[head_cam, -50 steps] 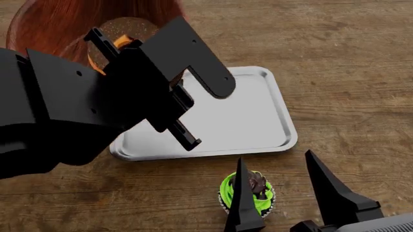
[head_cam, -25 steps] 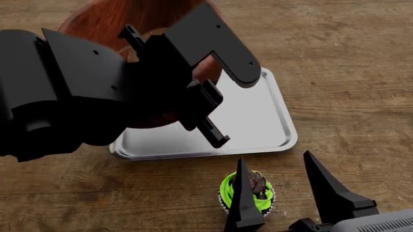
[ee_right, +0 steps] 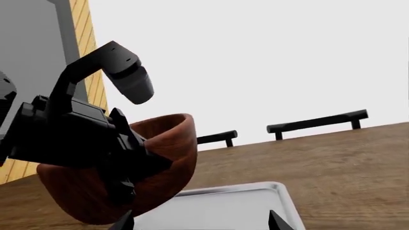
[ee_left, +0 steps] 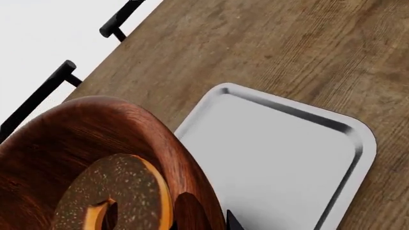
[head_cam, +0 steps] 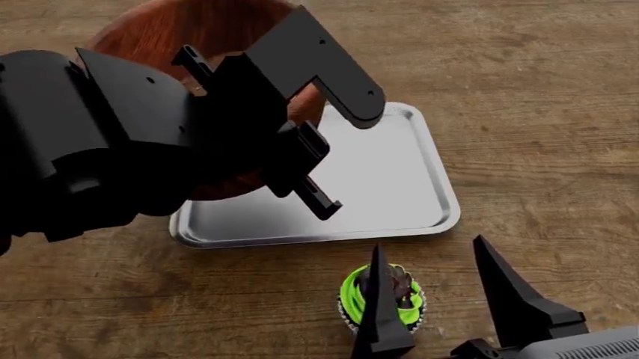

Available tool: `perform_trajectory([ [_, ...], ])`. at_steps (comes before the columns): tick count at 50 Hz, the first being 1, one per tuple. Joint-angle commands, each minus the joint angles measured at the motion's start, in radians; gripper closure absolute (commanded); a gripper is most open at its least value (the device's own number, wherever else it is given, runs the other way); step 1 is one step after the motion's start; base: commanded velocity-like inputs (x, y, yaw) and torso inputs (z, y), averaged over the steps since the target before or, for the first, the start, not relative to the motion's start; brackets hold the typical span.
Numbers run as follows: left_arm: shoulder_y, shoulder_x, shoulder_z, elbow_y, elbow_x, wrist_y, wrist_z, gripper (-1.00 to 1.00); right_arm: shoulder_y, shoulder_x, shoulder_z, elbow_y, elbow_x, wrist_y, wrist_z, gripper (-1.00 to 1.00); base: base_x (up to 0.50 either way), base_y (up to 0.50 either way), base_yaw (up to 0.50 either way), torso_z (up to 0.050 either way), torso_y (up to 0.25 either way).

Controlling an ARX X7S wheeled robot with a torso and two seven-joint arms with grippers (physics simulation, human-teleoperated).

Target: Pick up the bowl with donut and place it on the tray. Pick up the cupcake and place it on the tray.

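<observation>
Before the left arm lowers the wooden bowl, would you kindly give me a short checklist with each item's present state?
1. Left gripper gripping the large reddish-brown wooden bowl: ok; the bowl hangs tilted above the table.
2. Chocolate-iced ring donut inside the bowl: ok.
3. Bowl over the shiny silver metal tray: only partly, over one end.
4. Tray surface free: ok.
5. Green-frosted cupcake off the tray, near the right gripper fingers: ok, jaws open.
6. Exact finger contact on the bowl rim: cannot tell.

Bright, even, sharp renders; the flat shiny silver metal tray (head_cam: 399, 187) shows soft sheen; backgrounds blank white.
</observation>
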Motion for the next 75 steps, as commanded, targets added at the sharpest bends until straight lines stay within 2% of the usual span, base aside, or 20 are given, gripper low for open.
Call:
perform_trajectory([
  [1,0.01,0.014,0.022,-0.052,0.069,0.026,0.014,1.0,-0.002,0.002,0.002,0.014,0.003,-0.012,-0.003,-1.0,0.0,0.0,0.0,0.0,0.01],
  [24,0.078,0.033,0.064,-0.133,0.101,0.097,0.063,1.0,-0.004,0.004,-0.006,0.021,0.005,-0.025,-0.001,-1.0,0.0,0.0,0.0,0.0,0.001],
  [56,0.062,0.049,0.073,-0.157,0.092,0.093,0.071,1.0,-0.006,0.008,-0.009,0.043,0.015,-0.045,-0.002,-1.0,0.0,0.0,0.0,0.0,0.001],
  [57,0.061,0.049,0.071,-0.155,0.091,0.092,0.068,-1.0,-0.005,0.007,-0.01,0.045,0.015,-0.045,-0.002,-1.0,0.0,0.0,0.0,0.0,0.0],
  [70,0.046,0.038,0.061,-0.115,0.069,0.063,0.038,-1.0,-0.005,0.01,-0.015,0.044,0.017,-0.049,0.001,-1.0,0.0,0.0,0.0,0.0,0.0],
  [75,0.022,-0.005,0.01,0.035,0.009,0.001,-0.054,-1.0,-0.009,0.011,-0.013,0.046,0.02,-0.055,-0.001,-1.0,0.0,0.0,0.0,0.0,0.0],
])
